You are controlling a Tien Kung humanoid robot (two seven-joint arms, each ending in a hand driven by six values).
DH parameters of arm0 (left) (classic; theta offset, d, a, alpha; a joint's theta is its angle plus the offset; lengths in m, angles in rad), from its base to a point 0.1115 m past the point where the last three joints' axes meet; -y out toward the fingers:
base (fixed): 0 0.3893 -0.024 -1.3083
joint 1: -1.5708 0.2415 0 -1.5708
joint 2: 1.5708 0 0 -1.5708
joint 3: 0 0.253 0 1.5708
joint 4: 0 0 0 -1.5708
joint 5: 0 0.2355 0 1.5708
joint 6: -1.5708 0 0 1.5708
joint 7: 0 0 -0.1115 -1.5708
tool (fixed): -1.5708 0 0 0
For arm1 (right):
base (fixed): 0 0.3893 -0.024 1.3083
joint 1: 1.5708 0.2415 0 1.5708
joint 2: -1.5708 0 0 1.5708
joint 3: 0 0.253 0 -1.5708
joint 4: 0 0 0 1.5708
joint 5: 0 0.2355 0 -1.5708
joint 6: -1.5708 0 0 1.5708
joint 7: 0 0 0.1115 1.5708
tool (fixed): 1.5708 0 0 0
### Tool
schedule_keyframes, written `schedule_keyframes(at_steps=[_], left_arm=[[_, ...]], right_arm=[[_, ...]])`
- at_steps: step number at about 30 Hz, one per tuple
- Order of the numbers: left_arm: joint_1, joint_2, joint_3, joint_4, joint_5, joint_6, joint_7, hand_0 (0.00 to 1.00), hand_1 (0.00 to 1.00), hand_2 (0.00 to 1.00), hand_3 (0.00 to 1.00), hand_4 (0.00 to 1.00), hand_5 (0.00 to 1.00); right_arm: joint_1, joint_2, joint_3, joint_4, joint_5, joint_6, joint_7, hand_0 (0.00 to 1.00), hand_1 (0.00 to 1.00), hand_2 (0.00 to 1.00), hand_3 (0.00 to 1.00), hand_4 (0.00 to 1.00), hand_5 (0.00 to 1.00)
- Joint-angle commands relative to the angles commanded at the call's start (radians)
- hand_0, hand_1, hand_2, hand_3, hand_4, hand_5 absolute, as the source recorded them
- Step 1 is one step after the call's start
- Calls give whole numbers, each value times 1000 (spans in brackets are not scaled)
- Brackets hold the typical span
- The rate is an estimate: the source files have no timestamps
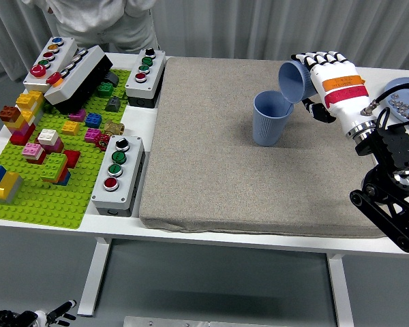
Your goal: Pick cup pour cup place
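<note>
Right robot hand (pixel 325 76) grips tilted cup (pixel 294 80) over upright cup (pixel 270 118); contents unseen

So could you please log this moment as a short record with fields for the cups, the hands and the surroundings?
held cup: blue cup, tipped with its mouth down-left over the other cup
standing cup: blue cup, upright on the grey mat
right hand: white hand gripping the tipped cup
left hand: not visible over the table
left of mat: green brick plate and button boxes
far side: person standing
</note>
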Motion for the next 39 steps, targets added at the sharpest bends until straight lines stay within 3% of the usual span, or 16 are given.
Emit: schedule_keyframes(at_steps=[15,20,27,34,39], left_arm=[[1,-3,-3,0,-4,1,0,853,867,884,775,597,998],[10,-3,1,0,-5,1,0,853,867,884,776,595,998],[11,-4,2,0,-3,0,0,853,867,884,776,596,998],[10,-6,5,0,-6,0,-1,853,867,884,776,595,998],[10,-6,4,0,-3,-1,-1,853,867,884,775,596,998]], right_arm=[[-3,13,61,-1,112,2,17,806,667,531,588,670,2],[-14,25,144,-16,311,18,60,807,669,533,589,671,2],[-53,55,280,-38,599,84,138,808,676,540,590,671,2],[-93,75,422,-55,898,248,148,805,676,540,592,671,2],[-110,82,452,-72,1102,277,137,806,676,542,593,670,2]])
